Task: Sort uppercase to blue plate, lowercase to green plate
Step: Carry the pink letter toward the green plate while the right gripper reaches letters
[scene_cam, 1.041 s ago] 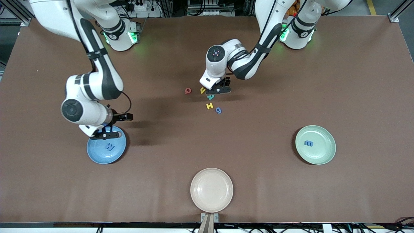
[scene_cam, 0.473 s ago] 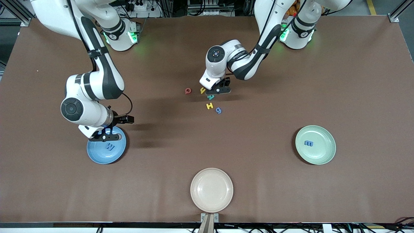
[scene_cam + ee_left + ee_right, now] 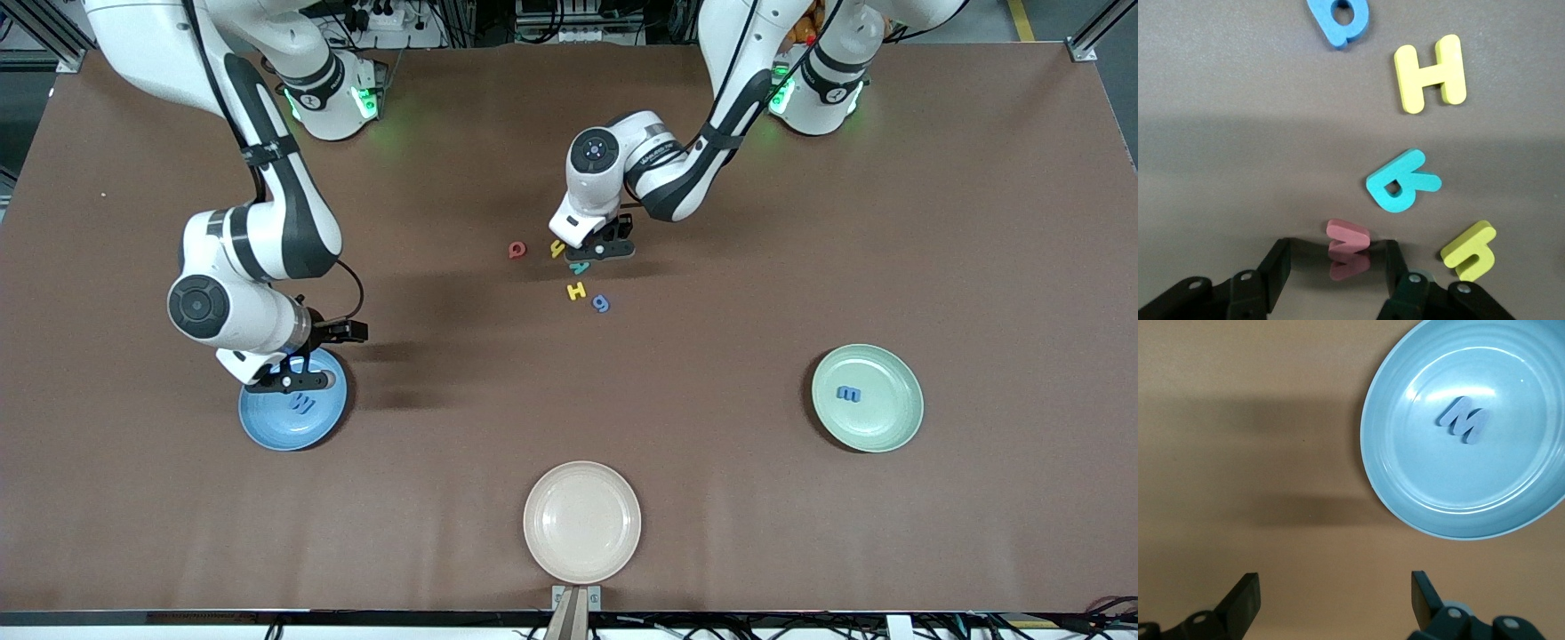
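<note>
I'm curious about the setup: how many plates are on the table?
3. Blue plate at the right arm's end, green plate at the left arm's end, cream plate between them, nearest the front camera. None seems hidden.

Small red foam letter w (image 3: 1348, 241) is hidden under left gripper in front view. Blue foam letter g (image 3: 1339, 20) and round light-blue plastic plate (image 3: 1405, 493) are cut off by wrist-view edges.
</note>
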Available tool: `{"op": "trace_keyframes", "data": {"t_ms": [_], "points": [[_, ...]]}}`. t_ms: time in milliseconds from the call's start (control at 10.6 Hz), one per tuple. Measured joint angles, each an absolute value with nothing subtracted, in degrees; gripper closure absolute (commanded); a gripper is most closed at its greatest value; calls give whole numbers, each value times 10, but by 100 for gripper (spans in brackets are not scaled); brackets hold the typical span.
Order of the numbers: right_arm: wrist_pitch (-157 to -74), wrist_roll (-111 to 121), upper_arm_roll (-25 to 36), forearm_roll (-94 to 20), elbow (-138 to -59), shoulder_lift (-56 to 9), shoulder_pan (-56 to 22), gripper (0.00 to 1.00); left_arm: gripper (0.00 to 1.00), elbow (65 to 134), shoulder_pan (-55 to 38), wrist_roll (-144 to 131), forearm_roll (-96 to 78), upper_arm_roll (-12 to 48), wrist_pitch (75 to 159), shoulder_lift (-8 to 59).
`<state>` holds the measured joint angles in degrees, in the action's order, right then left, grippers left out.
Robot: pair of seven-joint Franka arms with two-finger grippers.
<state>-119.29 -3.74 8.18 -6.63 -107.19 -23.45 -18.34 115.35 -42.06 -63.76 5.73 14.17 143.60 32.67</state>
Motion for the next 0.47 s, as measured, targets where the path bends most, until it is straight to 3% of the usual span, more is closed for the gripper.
{"op": "trace_keyframes", "data": {"t_ms": [189, 284, 473], "points": [[-1193, -37, 82, -66, -1070, -238, -183, 0, 43, 1153, -421, -638, 57, 141, 1438, 327], [-1193, -37, 82, -66, -1070, -239, -183, 0, 53, 1152, -420, -638, 57, 141, 1438, 327], [-1193, -37, 82, -66, -1070, -240, -183, 0, 90, 1152, -420, -638, 57, 141, 1438, 327]]}}
